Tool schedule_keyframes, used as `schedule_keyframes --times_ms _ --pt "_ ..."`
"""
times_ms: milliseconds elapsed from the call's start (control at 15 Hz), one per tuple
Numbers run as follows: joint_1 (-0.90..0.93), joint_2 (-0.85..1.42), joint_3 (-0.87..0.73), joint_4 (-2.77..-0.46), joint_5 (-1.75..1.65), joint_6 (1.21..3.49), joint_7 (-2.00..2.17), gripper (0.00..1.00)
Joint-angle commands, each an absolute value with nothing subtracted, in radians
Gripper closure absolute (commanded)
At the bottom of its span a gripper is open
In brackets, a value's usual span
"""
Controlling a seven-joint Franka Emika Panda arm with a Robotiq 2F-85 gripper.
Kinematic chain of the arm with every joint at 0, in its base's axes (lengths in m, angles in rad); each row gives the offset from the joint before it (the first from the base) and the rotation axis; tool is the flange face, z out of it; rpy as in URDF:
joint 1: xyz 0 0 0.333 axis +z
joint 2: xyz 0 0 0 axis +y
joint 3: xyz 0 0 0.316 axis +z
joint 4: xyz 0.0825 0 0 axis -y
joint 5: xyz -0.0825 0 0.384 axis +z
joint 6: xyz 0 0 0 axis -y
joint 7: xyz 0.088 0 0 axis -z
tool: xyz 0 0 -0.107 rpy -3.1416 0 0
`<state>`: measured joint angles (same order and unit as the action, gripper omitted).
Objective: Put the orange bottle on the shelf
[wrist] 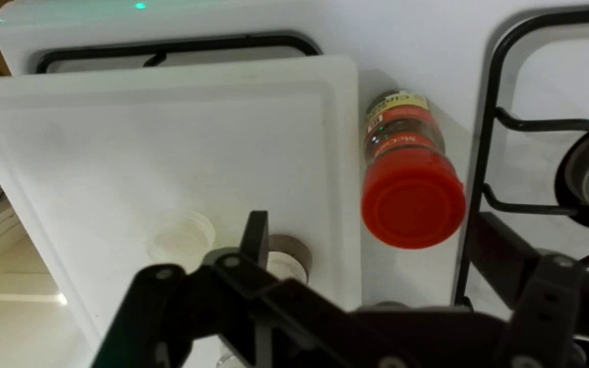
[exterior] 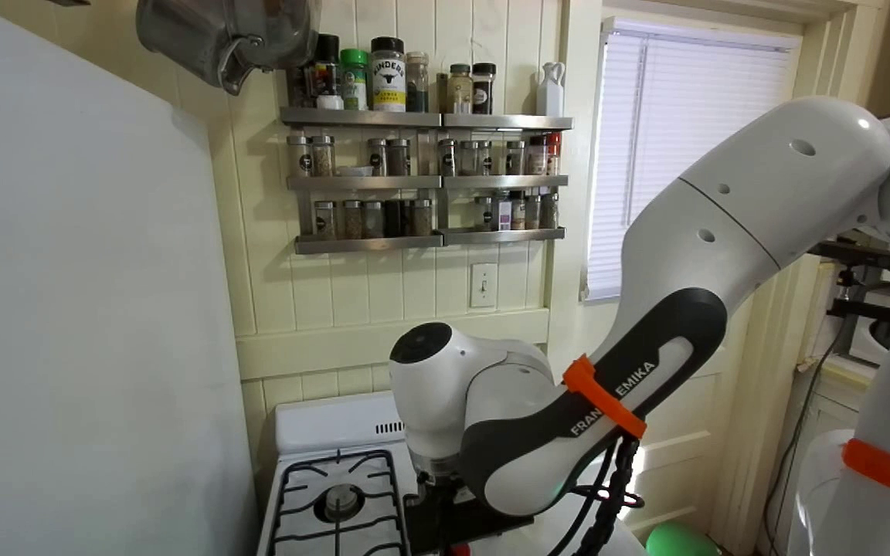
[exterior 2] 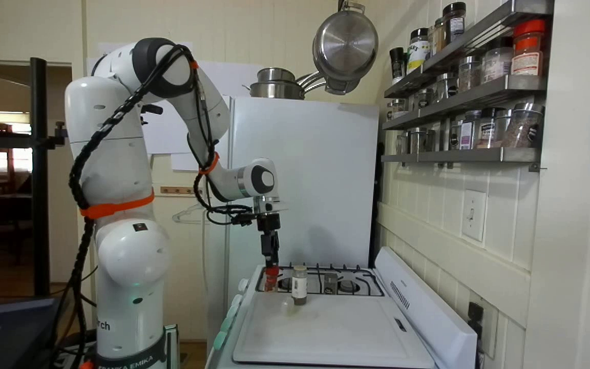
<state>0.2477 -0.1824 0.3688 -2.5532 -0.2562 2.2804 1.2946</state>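
The orange bottle (wrist: 410, 168) is a small clear jar with an orange-red cap and red label. It stands upright on the stovetop between a white cover board and a burner grate. It also shows in an exterior view (exterior 2: 271, 283), and a sliver of its cap shows in an exterior view (exterior: 460, 550). My gripper (wrist: 379, 237) is open, pointing down over the bottle, one finger on each side of the cap with gaps. In an exterior view the gripper (exterior 2: 272, 260) is right above the cap. The shelf (exterior: 507, 121) is metal racks in several tiers on the wall, holding spice jars; it also shows in an exterior view (exterior 2: 471, 101).
A pale jar (exterior 2: 299, 287) stands on the white board (exterior 2: 325, 333), with a small translucent cup (exterior 2: 288, 306) beside it. A small dark jar (exterior 2: 330, 283) stands near the grate. A fridge (exterior 2: 305, 174) and a hanging pan (exterior 2: 345, 48) flank the stove. Another red-capped jar (exterior 2: 528, 48) is on the shelf.
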Motion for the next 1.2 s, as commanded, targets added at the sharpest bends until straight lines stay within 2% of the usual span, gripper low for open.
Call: schedule_keyframes --times_ms 0,1133 --pt "0.24 -0.179 0.369 -2.563 -0.297 2.313 1.302 0.0" --pt "0.248 -0.112 0.352 -2.544 -0.275 2.435 1.218 0.0"
